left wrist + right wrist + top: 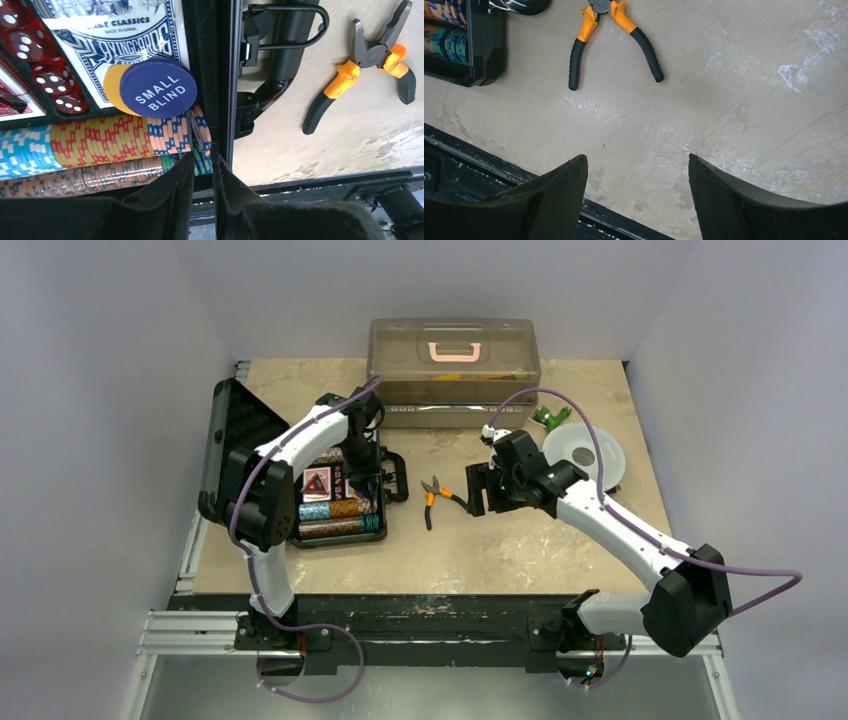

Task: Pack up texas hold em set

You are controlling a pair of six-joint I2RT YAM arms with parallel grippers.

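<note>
The black case [345,537] lies open on the left of the counter [734,100], its lid standing up on the far side from the handle [290,30]. Inside it, the chip rows [100,140] look nearly full. The last chip [200,131] leans against the case wall right where the left tool [203,157] hangs. That tool's fingers are almost together, and I cannot tell whether they pinch that chip or nothing.

If it pushes down crooked, I think the chip could wedge against the wall or pop out. A finger could also catch the rim and shove the whole case. The SMALL BLIND button [158,89] sits loose on the card deck [115,30] and might slide or jam the lid. The right tool [638,160] hovers spread wide over bare counter near the pliers [616,35].
</note>
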